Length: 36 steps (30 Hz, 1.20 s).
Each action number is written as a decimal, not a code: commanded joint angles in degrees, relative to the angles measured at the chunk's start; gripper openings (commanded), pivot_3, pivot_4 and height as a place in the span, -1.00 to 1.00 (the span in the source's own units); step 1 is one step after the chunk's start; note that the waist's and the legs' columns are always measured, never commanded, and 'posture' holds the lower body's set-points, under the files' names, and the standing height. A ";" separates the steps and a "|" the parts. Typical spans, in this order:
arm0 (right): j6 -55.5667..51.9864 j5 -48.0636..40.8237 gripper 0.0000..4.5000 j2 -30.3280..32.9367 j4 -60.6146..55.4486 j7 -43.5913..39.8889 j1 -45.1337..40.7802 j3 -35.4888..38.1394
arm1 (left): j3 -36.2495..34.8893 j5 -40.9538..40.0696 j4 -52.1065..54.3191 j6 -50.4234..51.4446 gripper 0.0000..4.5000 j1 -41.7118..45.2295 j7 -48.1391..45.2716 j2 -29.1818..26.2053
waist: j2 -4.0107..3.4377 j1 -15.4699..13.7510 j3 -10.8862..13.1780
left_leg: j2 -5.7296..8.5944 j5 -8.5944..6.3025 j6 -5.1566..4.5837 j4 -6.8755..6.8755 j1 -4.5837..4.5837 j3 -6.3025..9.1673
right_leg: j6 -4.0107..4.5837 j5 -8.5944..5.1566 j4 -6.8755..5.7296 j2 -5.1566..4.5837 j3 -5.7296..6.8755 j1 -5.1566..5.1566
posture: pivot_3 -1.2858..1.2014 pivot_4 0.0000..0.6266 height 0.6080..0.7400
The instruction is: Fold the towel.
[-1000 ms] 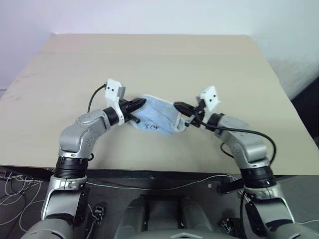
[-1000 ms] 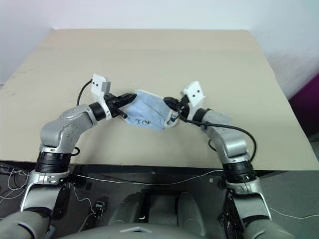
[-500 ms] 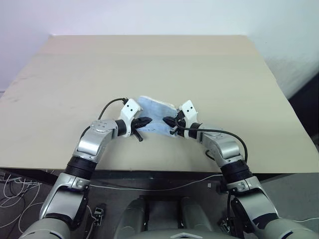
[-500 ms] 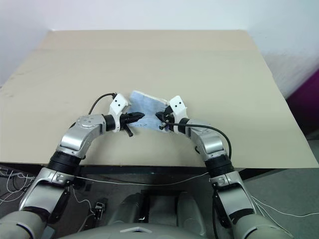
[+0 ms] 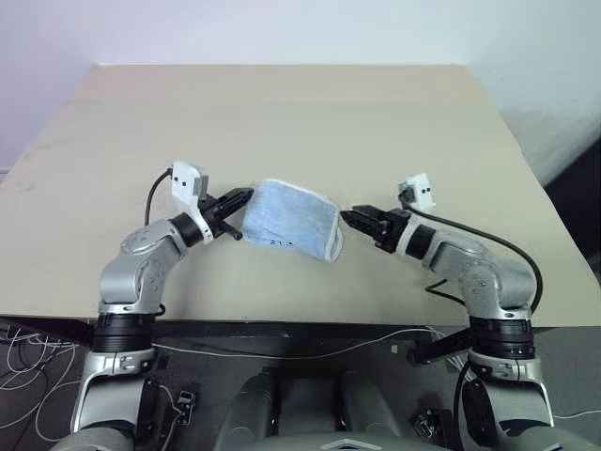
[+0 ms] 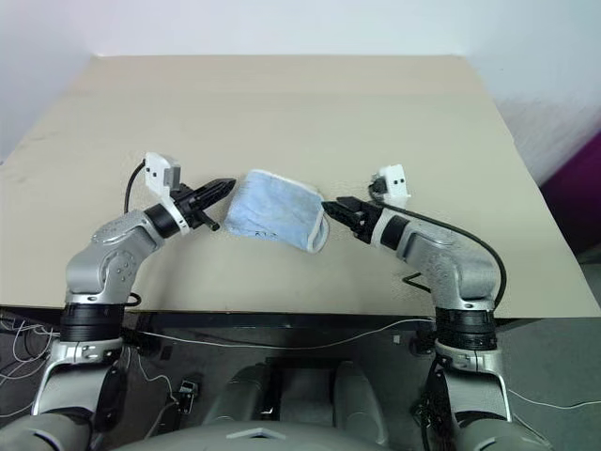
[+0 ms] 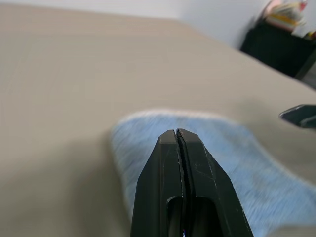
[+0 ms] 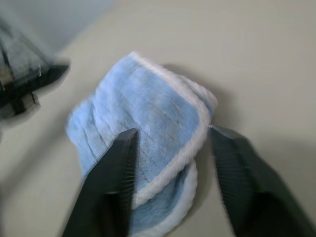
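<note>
The towel (image 5: 289, 222) is light blue with white edging and lies folded into a small bundle on the tan table (image 5: 300, 113), near its front edge. My left gripper (image 5: 248, 194) is shut with nothing in it, its tip just beside the towel's left end; the left wrist view shows the fingers (image 7: 168, 163) pressed together in front of the towel (image 7: 247, 168). My right gripper (image 5: 347, 218) is open just off the towel's right end. In the right wrist view its fingers (image 8: 111, 187) stand apart before the towel (image 8: 148, 123), gripping nothing.
The table's front edge (image 5: 300, 318) runs close below both arms. Wide bare tabletop stretches behind the towel. Cables lie on the floor below the table (image 5: 28, 376). A dark cabinet (image 7: 284, 44) stands beyond the table's right side.
Both grippers have drawn apart sideways off the towel, left to the left and right to the right. The right gripper has opened. The towel now lies free on the table.
</note>
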<state>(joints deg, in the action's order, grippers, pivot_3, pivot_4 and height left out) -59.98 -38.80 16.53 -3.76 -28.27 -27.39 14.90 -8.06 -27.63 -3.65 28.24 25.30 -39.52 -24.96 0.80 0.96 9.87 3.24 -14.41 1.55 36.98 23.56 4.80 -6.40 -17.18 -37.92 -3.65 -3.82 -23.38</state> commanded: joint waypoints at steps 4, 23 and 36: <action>-11.06 -8.05 0.99 -5.22 4.23 8.70 -3.11 7.63 | -2.00 -0.76 2.55 -0.53 -1.00 -1.58 -0.03 -1.15 | 0.00 -0.04 0.00 | 0.00 0.00 -0.01 0.00 0.00 -0.01 | 0.00 0.00 0.01 -0.01 0.00 0.00 | 0.03 -0.52 1.00; -12.97 -7.36 0.99 -14.10 14.50 11.54 -9.07 1.77 | -2.83 -2.60 7.68 1.22 -1.00 -6.75 -3.01 -3.16 | -0.03 2.76 -0.03 | -0.12 0.00 0.00 -0.16 -0.08 -0.05 | 0.02 -0.01 -0.08 0.12 -0.04 -0.09 | 0.03 -0.52 1.00; -9.33 -7.08 0.82 -17.67 23.84 11.20 -15.20 2.64 | -3.65 -4.54 11.18 2.11 -1.00 -11.14 -6.05 -6.27 | -0.04 2.71 -0.02 | -0.07 0.01 0.01 -0.24 -0.08 -0.08 | 0.06 -0.03 -0.10 0.04 -0.07 -0.14 | 0.03 -0.52 1.00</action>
<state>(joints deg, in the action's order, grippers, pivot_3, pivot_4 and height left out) -69.83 -45.05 -0.46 19.59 -17.18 -41.43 16.45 -10.30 -31.09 5.31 30.64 14.22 -45.83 -31.08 0.76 3.67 9.85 3.17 -14.41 1.56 36.73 23.48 4.73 -6.34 -17.21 -38.02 -3.61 -3.89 -23.53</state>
